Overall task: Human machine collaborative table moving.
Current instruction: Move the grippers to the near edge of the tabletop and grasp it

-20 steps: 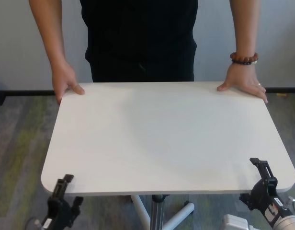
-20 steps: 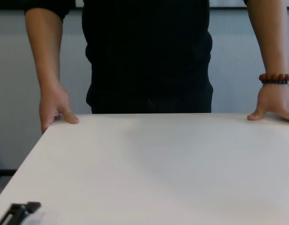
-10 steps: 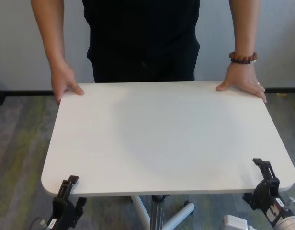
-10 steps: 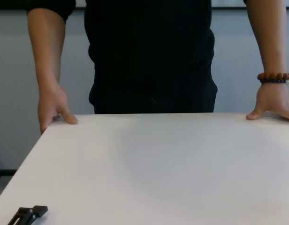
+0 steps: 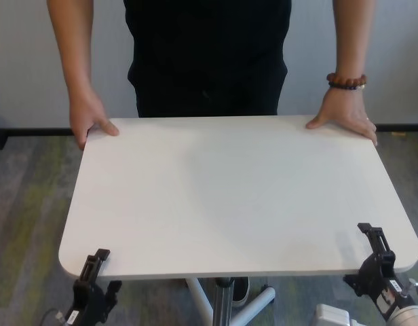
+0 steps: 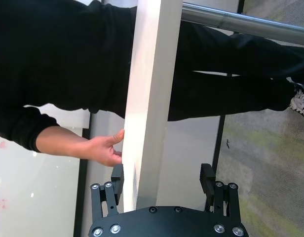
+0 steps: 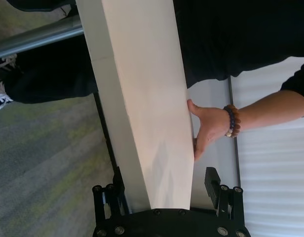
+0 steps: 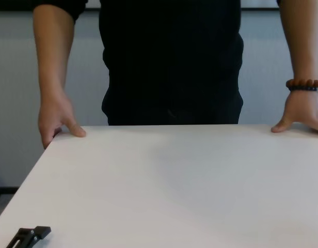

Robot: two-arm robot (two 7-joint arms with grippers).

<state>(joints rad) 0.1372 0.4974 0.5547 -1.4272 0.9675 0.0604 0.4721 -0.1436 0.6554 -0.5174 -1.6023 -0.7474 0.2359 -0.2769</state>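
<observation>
Table (image 5: 236, 197) level, long axis left-right, human (image 5: 209, 54) far side

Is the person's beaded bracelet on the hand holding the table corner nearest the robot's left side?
No, the beaded bracelet sits on the wrist of the hand gripping the far corner of the table on the robot's right side.

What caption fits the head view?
Person and two open grippers at opposite edges of a white table.
</observation>
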